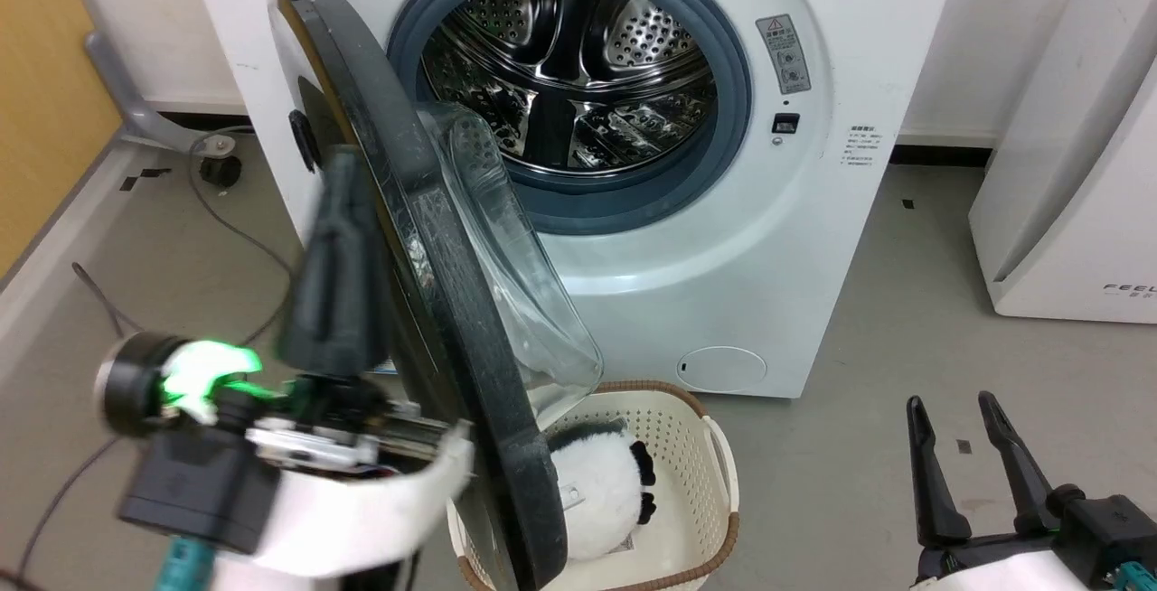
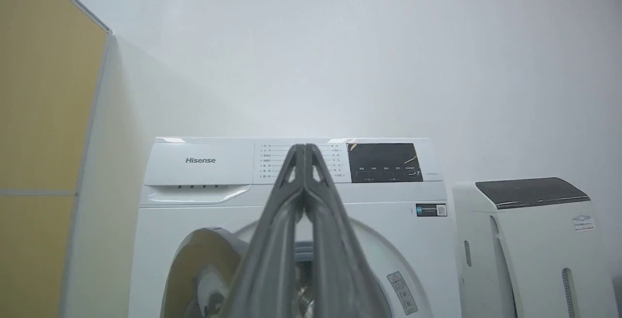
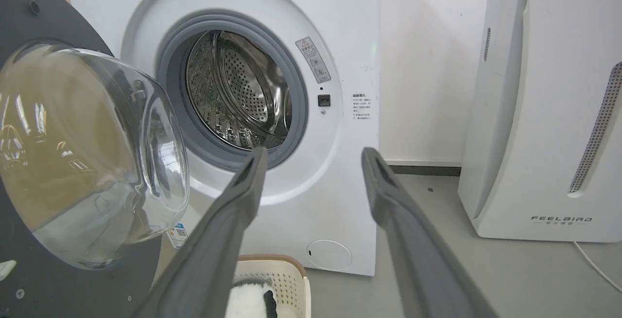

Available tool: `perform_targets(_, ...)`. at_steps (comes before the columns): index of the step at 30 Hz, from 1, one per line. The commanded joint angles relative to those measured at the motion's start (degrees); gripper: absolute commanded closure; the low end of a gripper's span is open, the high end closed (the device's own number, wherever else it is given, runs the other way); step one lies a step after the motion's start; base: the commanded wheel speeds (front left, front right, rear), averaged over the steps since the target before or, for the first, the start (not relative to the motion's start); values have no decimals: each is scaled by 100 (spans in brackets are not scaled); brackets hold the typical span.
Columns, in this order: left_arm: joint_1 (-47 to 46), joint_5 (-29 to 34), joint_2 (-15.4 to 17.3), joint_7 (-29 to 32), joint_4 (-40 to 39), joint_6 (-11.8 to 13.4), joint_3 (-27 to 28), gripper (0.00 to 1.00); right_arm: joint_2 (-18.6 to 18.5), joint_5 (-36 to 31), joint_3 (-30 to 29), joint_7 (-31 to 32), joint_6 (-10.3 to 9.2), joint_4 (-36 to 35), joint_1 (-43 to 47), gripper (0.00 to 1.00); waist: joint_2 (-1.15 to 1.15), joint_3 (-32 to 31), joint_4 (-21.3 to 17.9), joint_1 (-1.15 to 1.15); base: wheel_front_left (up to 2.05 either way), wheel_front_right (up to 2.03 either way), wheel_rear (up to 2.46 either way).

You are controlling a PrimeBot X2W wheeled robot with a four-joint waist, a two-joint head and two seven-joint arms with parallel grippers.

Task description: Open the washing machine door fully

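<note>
Half open is how I read the washing machine door (image 1: 452,302): it stands roughly square to the washing machine (image 1: 768,239), hinge at the left, its glass bowl hanging over the laundry basket (image 1: 696,446). My left gripper (image 2: 304,152) lies alongside the door's outer face with jaws pressed together on nothing, likely as a blunt pusher, though I cannot tell whether it touches. The right gripper (image 1: 954,403) hangs low and well apart with jaws wide, I judge to stay clear of the door's swing.
</note>
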Motion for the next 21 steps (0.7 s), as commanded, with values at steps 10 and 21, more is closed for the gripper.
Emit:
perform_targets(10,-119,342,6,-24,-86,-252,-1253,100,22,-11,3,-24,5,-59,133,0,0,-8,15,0,0,0,0)
perform_targets(21,245,558,119,-24,322,-518,-2306,100,22,-22,-25,-24,5,-37,163,0,0,8,83,0,0,0,0)
